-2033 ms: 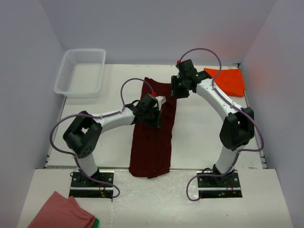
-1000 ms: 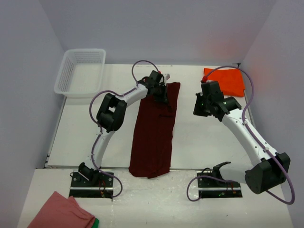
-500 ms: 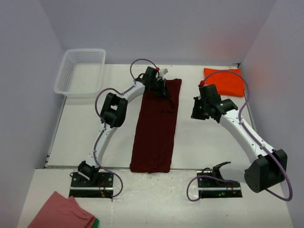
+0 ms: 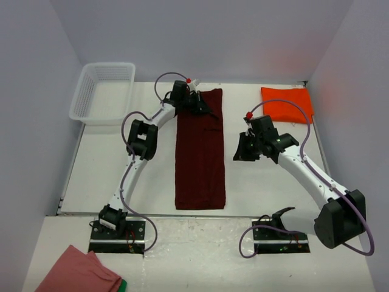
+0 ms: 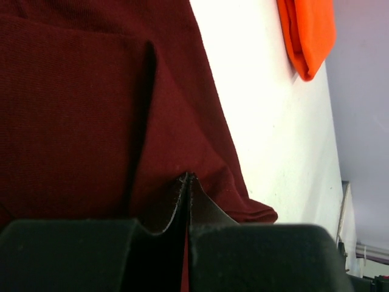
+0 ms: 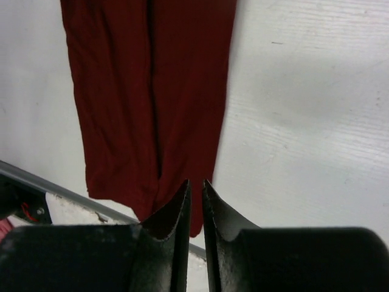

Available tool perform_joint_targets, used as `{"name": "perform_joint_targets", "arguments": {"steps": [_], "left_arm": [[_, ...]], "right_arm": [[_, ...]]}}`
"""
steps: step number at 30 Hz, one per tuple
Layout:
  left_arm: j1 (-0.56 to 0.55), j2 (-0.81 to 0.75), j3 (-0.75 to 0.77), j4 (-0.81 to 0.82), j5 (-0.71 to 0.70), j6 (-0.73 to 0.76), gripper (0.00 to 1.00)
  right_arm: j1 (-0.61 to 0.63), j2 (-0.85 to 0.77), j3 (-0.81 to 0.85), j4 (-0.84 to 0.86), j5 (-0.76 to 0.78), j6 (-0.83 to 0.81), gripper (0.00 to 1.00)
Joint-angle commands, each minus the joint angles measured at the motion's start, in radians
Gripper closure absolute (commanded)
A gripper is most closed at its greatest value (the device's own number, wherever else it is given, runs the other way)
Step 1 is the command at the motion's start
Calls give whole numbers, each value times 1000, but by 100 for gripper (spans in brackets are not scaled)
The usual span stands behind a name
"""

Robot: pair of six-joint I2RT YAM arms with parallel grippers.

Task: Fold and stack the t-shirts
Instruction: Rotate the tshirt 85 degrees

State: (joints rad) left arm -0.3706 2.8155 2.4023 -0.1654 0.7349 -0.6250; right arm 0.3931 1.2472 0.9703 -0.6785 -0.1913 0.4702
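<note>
Since the previous frame the left gripper [image 4: 197, 104] has drawn the far end of the maroon t-shirt [image 4: 200, 158] leftward, so the folded strip lies straight on the table [image 4: 261, 182]. Its jaws are closed, pinching the fabric. The right gripper [image 4: 239, 150] hovers right of the strip, jaws narrowly parted and empty; the orange t-shirt [image 4: 287, 103] lies in the far right corner.

white table [image 4: 261, 182], maroon shirt [image 4: 199, 152], orange shirt [image 4: 289, 103], basket [image 4: 100, 120]
</note>
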Motion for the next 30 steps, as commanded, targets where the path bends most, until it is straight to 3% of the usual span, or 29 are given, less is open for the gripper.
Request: {"name": "perform_joint_targets", "arguments": {"steps": [1,5,8,10,15,22,27,30], "left_arm": [[55,94,30,47,-31,-48,99],[78,78,22,133,29,-76,98],[78,27,6,147,34,-39,92],[84,4,12,147,34,-33,83],[102,-88,6,147,69,-53,63],[96,-304,-118,42,41,13,50],[55,-531,-287,-112,-145,70,50],[-2,-694,-480,-206,-330,77,51]], "right_arm": [[10,-48,-12,36,-82,-8,86],[24,-42,-73,83,-132,-8,63],[41,-5,-111,123,-148,-2,57],[53,24,-125,151,-142,4,53],[58,43,-168,178,-103,31,52],[59,15,-288,252,-83,90,52],[59,35,-352,316,-108,177,52],[61,29,-390,367,-131,214,52]]}}
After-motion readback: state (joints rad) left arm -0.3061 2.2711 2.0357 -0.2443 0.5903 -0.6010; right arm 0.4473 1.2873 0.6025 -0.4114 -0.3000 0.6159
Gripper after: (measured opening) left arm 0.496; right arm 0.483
